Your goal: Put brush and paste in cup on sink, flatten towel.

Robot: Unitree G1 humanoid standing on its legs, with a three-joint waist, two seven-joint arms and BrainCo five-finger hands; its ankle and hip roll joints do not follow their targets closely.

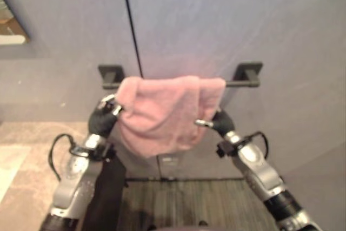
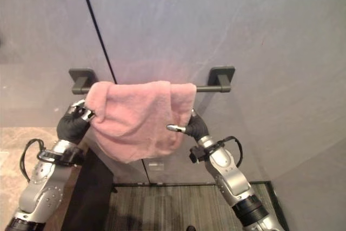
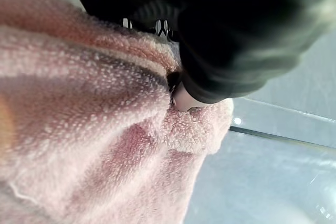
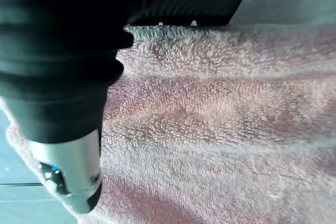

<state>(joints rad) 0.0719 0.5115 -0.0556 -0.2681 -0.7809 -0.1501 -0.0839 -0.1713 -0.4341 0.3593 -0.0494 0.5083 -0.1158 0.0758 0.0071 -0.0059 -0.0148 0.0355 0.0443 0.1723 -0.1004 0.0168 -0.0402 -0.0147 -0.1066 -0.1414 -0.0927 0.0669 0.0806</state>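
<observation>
A pink towel [image 1: 162, 112] hangs bunched over a black wall bar [image 1: 243, 84], gathered toward the bar's left and middle. My left hand [image 1: 102, 117] is at the towel's left edge, its fingers curled onto the cloth. My right hand [image 1: 221, 121] is at the towel's right edge, with its thumb [image 4: 71, 171] lying across the front of the cloth [image 4: 220, 119] and its other fingers hidden behind. The left wrist view has the pink pile [image 3: 79, 103] bunched up against that hand's dark cover.
The bar is fixed to a grey wall with a black vertical seam [image 1: 132, 25]. A small wall plate [image 1: 168, 160] sits below the towel. Striped flooring [image 1: 184, 204] lies underneath, a beige stone countertop [image 1: 27, 155] to the left.
</observation>
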